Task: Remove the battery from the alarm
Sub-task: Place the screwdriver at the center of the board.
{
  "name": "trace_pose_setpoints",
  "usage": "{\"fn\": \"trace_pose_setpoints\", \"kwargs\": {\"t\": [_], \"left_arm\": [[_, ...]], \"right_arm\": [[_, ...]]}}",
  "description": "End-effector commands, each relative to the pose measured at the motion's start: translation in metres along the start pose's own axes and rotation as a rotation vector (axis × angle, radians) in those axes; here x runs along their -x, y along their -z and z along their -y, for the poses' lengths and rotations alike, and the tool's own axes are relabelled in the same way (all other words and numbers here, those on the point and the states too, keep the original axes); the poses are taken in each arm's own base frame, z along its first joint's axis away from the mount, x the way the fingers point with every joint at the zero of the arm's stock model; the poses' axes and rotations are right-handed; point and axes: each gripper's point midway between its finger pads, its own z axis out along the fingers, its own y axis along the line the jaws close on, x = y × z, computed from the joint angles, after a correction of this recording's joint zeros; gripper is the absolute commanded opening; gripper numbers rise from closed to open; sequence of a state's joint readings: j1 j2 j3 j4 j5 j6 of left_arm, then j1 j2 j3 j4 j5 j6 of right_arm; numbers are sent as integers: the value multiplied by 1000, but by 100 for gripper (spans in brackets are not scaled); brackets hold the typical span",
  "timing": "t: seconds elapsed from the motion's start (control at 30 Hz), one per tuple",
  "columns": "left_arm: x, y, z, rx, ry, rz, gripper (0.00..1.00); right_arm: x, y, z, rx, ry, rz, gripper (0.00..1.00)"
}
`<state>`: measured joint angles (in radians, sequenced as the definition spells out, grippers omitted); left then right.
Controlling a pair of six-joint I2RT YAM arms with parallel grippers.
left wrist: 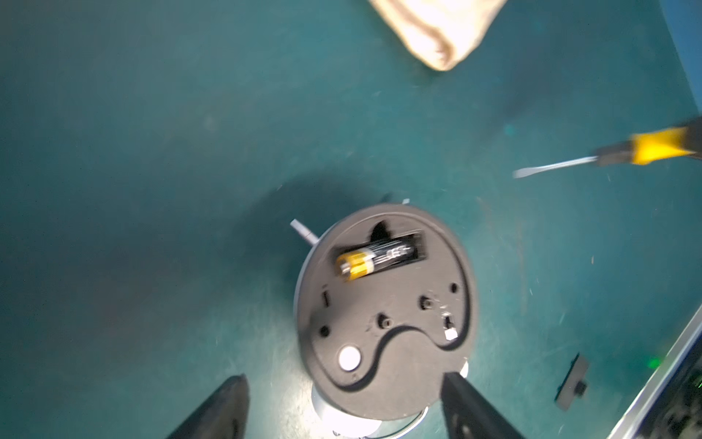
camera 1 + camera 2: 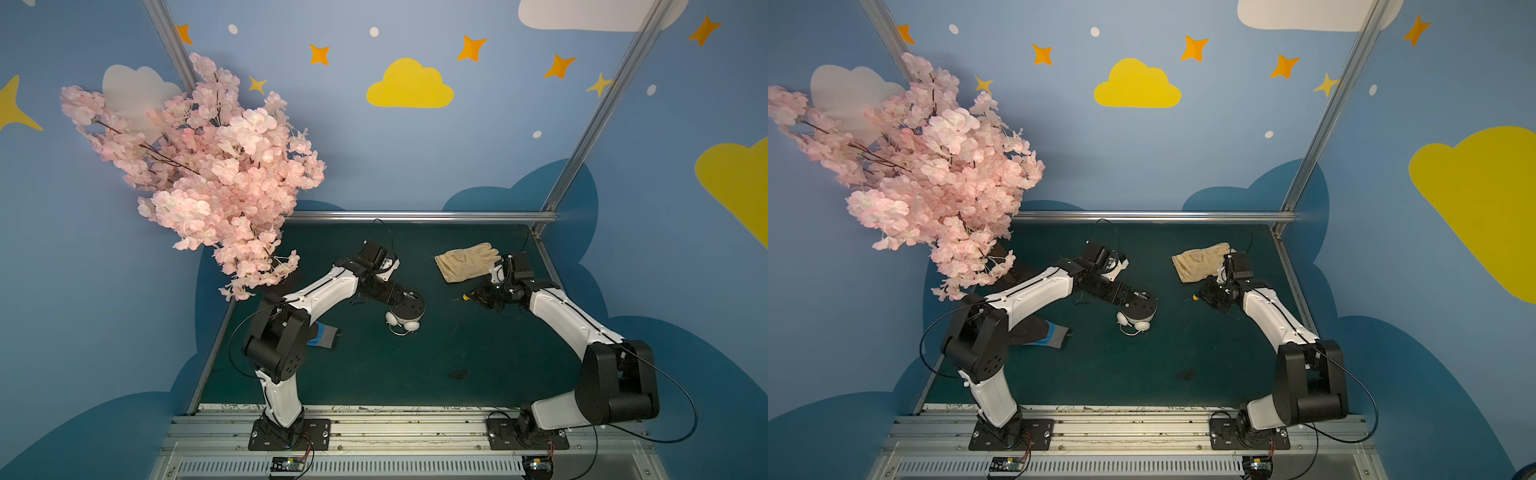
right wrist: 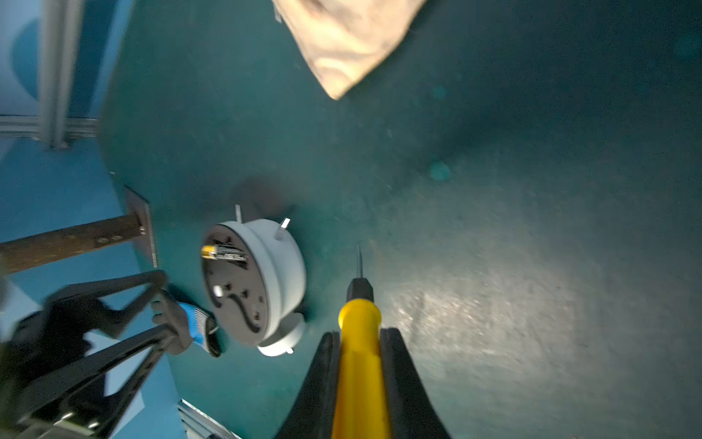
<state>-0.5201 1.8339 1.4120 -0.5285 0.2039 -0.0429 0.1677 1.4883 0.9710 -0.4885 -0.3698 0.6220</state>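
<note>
Step in hand: it appeared to be lifting the battery out of its open bay with the left arm.
Alarm: the round white twin-bell alarm clock [image 2: 405, 316] lay face down on the dark green counter [image 2: 374, 365], just below the centre of the frame in both top views, with its dark back panel facing up.
Battery: the small dark cylindrical battery with a gold-coloured end [image 1: 374, 258] sat in the open bay of that panel. Its gold end was tipped up over the bay's edge and its dark end was down inside.
Left jaws: the left gripper [image 1: 343, 380] hovered over the alarm with its jaws spread wide and nothing between them.
Right jaws: the right gripper [image 3: 360, 334], right of centre in the top views, was clamped on the yellow-handled screwdriver [image 1: 657, 146]. The blade pointed toward the alarm but was clear of it.
Doing it well: the jaws would likely need to straddle the raised gold end, close on the cylinder rather than the panel, and pull along the tilt.
Risk: nothing pinned the alarm down, so it could rise with the battery.
Loose part: a small flat black piece [image 1: 571, 382], probably the bay cover, lay on the counter near the alarm.
</note>
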Motion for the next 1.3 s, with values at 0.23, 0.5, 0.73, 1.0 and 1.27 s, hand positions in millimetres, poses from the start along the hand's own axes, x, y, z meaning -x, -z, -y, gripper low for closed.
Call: {"fn": "trace_pose_setpoints", "kwargs": {"t": [0.23, 0.5, 0.73, 1.0, 1.27], "left_arm": [[13, -36, 11, 160, -215, -115, 68], [15, -45, -4, 395, -284, -199, 77], [8, -56, 0, 388, -270, -235, 79], [2, -67, 8, 348, -199, -247, 85], [-1, -85, 3, 353, -138, -283, 82]], "right_arm": [[-22, -20, 19, -27, 21, -111, 0], [-20, -23, 15, -3, 13, -115, 0], [-21, -21, 13, 6, 16, -116, 0], [-25, -24, 17, -5, 11, -135, 0], [-32, -31, 24, -15, 6, -163, 0]]}}
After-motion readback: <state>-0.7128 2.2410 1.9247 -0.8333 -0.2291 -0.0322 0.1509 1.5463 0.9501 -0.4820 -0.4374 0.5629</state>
